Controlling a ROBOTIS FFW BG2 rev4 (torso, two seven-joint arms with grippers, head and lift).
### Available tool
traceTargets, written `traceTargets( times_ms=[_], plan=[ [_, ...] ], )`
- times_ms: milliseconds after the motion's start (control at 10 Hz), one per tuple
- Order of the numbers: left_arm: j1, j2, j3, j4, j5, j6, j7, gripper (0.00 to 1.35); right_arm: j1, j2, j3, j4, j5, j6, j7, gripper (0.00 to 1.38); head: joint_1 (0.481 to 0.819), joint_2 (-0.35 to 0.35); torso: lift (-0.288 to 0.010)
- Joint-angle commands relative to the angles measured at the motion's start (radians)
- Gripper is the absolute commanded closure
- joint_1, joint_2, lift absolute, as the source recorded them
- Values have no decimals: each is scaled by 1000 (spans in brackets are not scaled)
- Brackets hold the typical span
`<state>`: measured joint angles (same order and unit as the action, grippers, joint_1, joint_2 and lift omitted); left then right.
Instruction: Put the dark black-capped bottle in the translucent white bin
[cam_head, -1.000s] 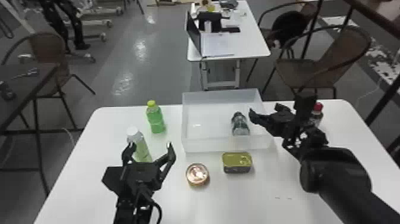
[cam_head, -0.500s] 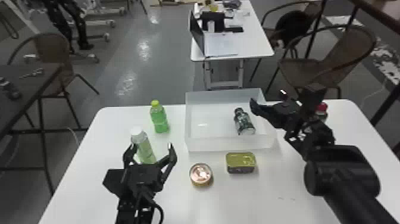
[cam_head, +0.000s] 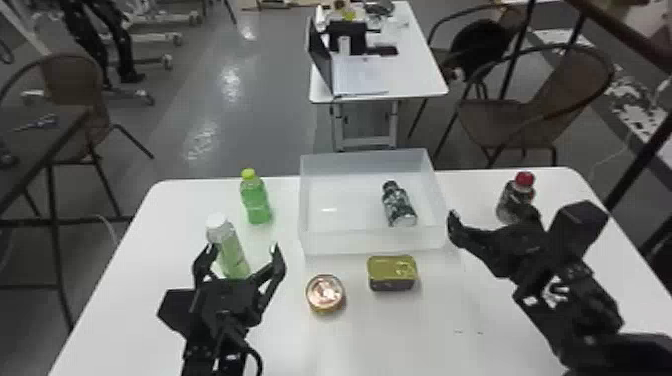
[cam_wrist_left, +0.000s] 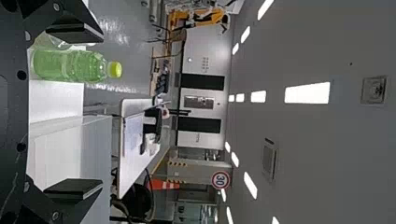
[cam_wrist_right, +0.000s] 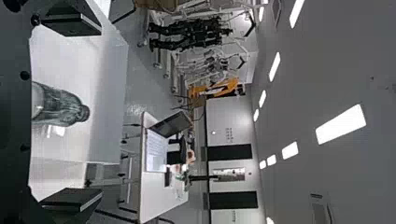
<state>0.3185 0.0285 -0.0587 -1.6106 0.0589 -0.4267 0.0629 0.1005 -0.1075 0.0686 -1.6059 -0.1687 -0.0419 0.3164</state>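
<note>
One black-capped bottle (cam_wrist_right: 60, 108) found inside the translucent white bin (cam_wrist_right: 109, 93)

Right wrist view: The right claw (cam_wrist_right: 100, 112) stood wide open and held nothing; the bottle lay beyond the gap between its fingers. Placement was judged complete, leaving only the withdrawal. Good practice called for keeping the fingers spread, raising the claw above the rim before swinging it outward, and going slowly, lest a fingertip catch the wall and drag the bin or roll the bottle.

Head view: The bottle appeared to lie on its side, in the right-hand part of the bin. Its cap pointed to the far wall, turned slightly to the robot's left; its base faced the robot. The long axis thus ran mostly near to far, at a slight slant. The right claw was at the bin's right wall; contact could not be determined. The left claw (cam_head: 243, 247) was parked over the desk (cam_head: 150, 250), close to a white-capped bottle (cam_head: 230, 250).

Left wrist view: The left claw's fingers were well parted, with nothing gripped. A green bottle (cam_wrist_left: 70, 65) stood upright ahead.
</note>
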Motion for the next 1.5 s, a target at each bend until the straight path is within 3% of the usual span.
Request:
traceTargets(
  times_ms=[0,300,1400],
  plan=[
    [10,-4,3,-3,-10,-3,0,196,133,2,-9,-112,3,48,-28,81,695,70,-16],
    [24,-2,7,-11,-10,3,0,196,246,5,-44,-236,34,140,-30,98,695,68,-16],
    [30,-9,10,-29,-27,29,0,196,245,20,-43,-220,37,120,-26,101,695,62,-16]
  ],
)
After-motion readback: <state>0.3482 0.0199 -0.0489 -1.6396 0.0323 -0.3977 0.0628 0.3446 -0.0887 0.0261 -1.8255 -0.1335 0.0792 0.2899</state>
